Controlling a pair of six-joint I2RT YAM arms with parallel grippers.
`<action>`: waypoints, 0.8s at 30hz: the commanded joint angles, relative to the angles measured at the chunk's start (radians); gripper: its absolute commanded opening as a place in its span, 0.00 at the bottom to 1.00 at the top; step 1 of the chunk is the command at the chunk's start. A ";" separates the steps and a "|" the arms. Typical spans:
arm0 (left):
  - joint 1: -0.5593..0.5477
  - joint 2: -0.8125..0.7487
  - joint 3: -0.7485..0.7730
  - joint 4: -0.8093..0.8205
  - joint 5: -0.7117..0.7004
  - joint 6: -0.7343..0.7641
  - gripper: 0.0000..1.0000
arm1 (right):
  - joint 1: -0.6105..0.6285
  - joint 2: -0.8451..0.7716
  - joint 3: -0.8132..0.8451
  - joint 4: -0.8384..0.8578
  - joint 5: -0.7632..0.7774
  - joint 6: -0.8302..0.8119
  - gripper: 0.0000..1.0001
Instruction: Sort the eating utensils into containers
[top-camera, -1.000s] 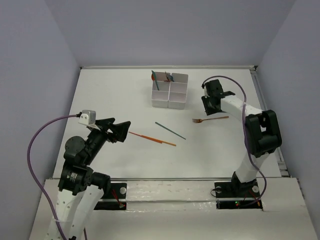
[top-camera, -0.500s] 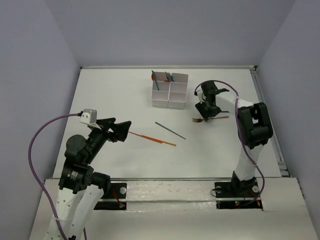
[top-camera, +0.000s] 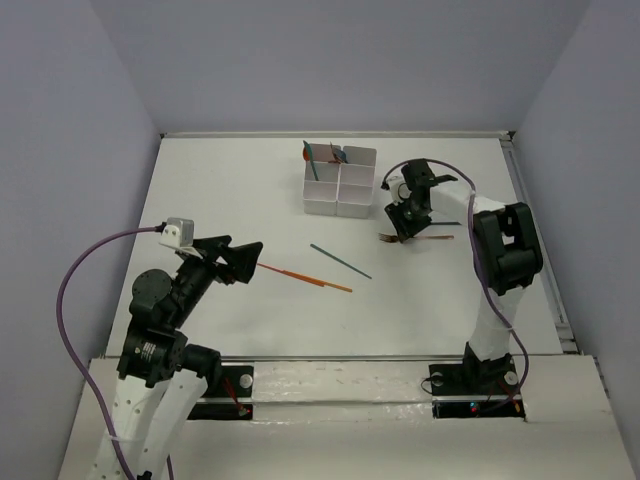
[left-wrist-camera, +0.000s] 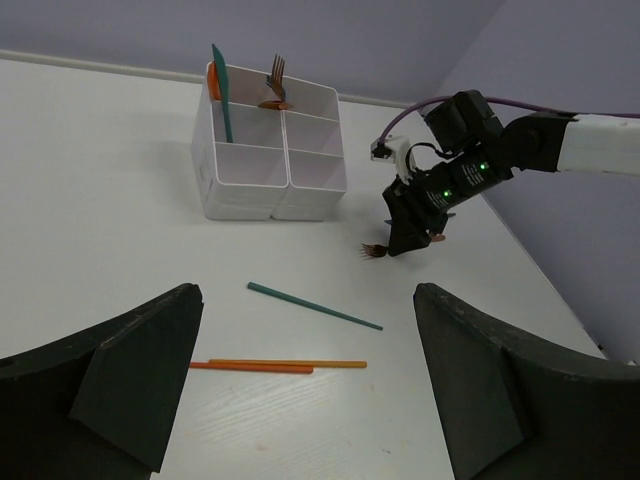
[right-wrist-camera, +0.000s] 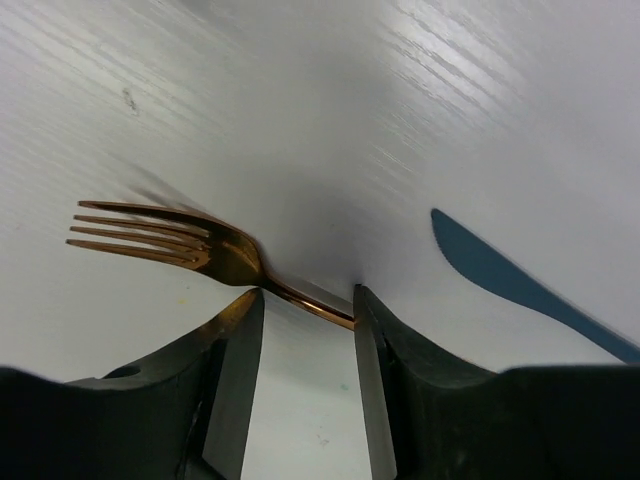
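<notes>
The white six-compartment box stands at the back middle, also in the left wrist view. It holds a teal utensil, an orange one and a brown fork. Another brown fork lies on the table right of the box. My right gripper is down over it, open, with the fork's neck crossing between its fingers. A teal knife lies just beyond. Two orange sticks and a teal stick lie mid-table. My left gripper is open and empty, short of the orange sticks.
Purple cables loop from both arms. The table's raised right edge runs close beside the right arm. Walls enclose the table at the back and on both sides.
My right gripper has moved left and down from beside the box onto the fork's neck. The fork has shifted slightly left. The left arm has not moved.
</notes>
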 joint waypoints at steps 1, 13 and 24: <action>-0.004 0.002 -0.003 0.041 0.010 0.015 0.99 | 0.007 -0.012 -0.018 0.028 -0.163 0.075 0.43; -0.004 -0.009 -0.003 0.035 -0.009 0.012 0.99 | 0.154 -0.156 -0.230 0.248 -0.027 0.368 0.10; -0.004 -0.020 -0.008 0.036 -0.026 0.007 0.99 | 0.203 -0.189 -0.272 0.233 0.165 0.408 0.21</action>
